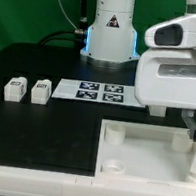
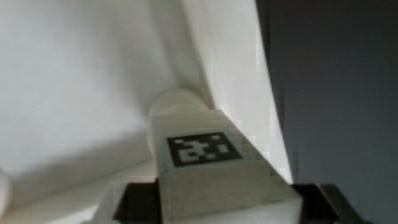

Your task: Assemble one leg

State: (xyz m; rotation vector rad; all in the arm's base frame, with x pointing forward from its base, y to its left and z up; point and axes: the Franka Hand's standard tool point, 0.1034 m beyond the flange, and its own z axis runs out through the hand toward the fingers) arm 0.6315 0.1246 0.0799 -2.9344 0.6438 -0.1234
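Our jaws are closed on the leg (image 2: 199,150), tag facing us, its long axis running straight out from them toward the panel (image 1: 141,135) wall. In the exterior view that is at the right edge, lower half. We judge room tight there; two spare legs (image 1: 39,92) stand close together, middle left.

On surface (image 1: 40,138), exterior view's left: outer leg (image 1: 13,89) and inner leg (image 1: 39,91) side by side. Just right of them, marker board (image 1: 87,87). In front, rightward: panel (image 1: 148,159). Over its right part, third leg (image 2: 199,150) between pincer (image 2: 222,205) fingers.
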